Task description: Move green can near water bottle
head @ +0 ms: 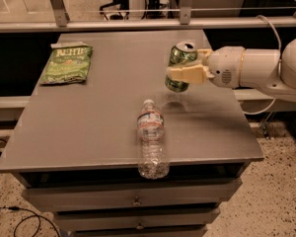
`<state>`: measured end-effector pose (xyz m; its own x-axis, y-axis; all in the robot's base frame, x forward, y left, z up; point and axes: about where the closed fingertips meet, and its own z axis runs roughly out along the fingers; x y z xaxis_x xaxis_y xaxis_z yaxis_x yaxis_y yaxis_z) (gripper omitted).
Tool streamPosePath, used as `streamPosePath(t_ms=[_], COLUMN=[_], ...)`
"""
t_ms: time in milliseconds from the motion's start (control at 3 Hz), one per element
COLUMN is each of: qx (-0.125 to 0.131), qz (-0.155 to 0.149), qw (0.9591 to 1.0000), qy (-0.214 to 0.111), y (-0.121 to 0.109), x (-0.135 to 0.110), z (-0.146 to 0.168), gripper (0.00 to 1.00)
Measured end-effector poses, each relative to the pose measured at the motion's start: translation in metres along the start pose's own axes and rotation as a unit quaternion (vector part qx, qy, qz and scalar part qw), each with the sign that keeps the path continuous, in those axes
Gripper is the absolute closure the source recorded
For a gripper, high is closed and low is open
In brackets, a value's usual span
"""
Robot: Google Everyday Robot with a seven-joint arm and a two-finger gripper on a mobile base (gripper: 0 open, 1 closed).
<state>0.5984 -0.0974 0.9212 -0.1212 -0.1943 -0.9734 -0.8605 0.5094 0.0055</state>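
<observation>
Clamped on the green can (181, 57), the end effector (183, 67) sits right of centre in the upper half of the frame, reaching in from the right edge on a white arm (251, 68). One cream finger (187, 75) crosses the front of the can's lower body, and the other shows at the can's upper right by the rim, so the can is pinched between them. The can is held off the table (103, 98), tilted a little with its silver top and pull-tab leaning toward the upper right, and a faint shadow (173, 102) lies on the grey surface just below it. The water bottle (151, 139) lies on its side at lower centre, its white cap pointing toward the back of the table and its base reaching the front edge; the label band wraps the upper part of its body. The can hangs up and to the right of the bottle's cap, near it but not touching. A flat green chip bag (67, 63) rests in the upper left of the frame, well apart from both the can and the bottle. Drawer fronts (133, 200) with small knobs run under the table along the bottom of the frame, and a dark cable (19, 221) curls on the speckled floor at lower left.
</observation>
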Motion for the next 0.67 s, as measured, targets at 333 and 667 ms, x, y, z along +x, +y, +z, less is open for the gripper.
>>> streamPosePath(t_ms=[333,667], qx=[-0.025,-0.046], qz=[0.000,0.003], qw=[0.9996,0.9983], qy=[0.017,0.035], y=[0.031,0.047], x=[0.019,0.032], z=[-0.013,-0.016], gripper=[1.00,0.99])
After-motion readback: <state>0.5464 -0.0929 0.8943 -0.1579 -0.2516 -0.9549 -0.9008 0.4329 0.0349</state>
